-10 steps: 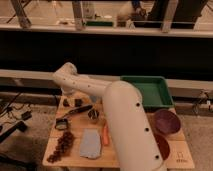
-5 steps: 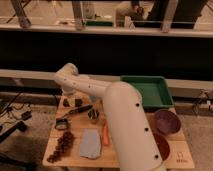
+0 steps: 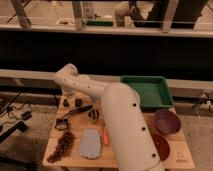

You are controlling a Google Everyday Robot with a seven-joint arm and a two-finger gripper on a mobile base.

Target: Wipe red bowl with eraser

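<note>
Risk: your pincer (image 3: 67, 98) is at the far-left of the bench (image 3: 176, 154) by the eraser (image 3: 79, 102), can't tell if it's gripping, and the red bowl (image 3: 161, 146) sits near-right half behind the arm (image 3: 125, 125), so swinging over could knock it.

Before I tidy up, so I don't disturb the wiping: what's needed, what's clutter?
Job: red bowl, near right; eraser, beside the gripper at the table's far left.
Lying about: purple bowl, green tray, blue-grey sponge, black-handled utensil, orange stick.
</note>
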